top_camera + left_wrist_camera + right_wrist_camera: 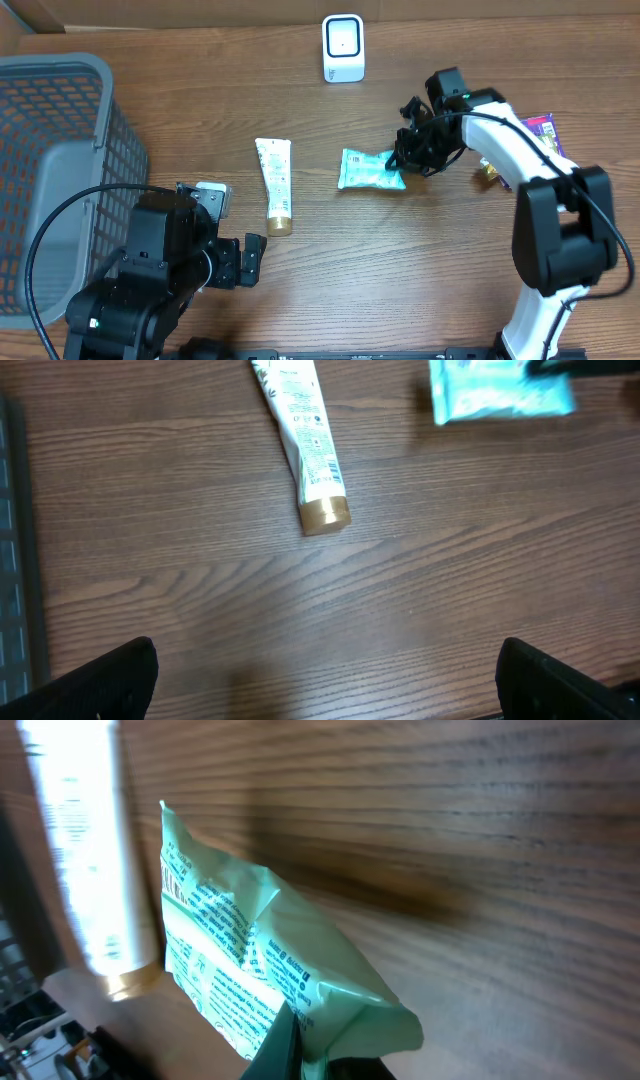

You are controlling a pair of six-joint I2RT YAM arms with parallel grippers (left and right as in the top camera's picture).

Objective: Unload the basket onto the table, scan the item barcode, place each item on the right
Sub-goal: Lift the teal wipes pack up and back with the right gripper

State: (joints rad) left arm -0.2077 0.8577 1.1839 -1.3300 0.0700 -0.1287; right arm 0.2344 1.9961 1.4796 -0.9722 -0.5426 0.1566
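The item, a teal-green printed packet [370, 170], is held just above the wooden table right of centre. My right gripper [405, 158] is shut on its right end. In the right wrist view the packet [255, 955] is pinched at its crimped edge by the right gripper [300, 1055]. The white barcode scanner [343, 47] stands at the back of the table, apart from the packet. My left gripper [245, 262] sits at the front left, open. In its own view the left gripper [330, 685] shows only bare wood between its black fingertips [110, 680].
A white tube with a gold cap [275, 185] lies left of the packet and shows too as the tube [305, 445] and the tube [85, 850]. A grey mesh basket [60, 110] fills the left side. Purple snack packs [545, 130] lie at the far right.
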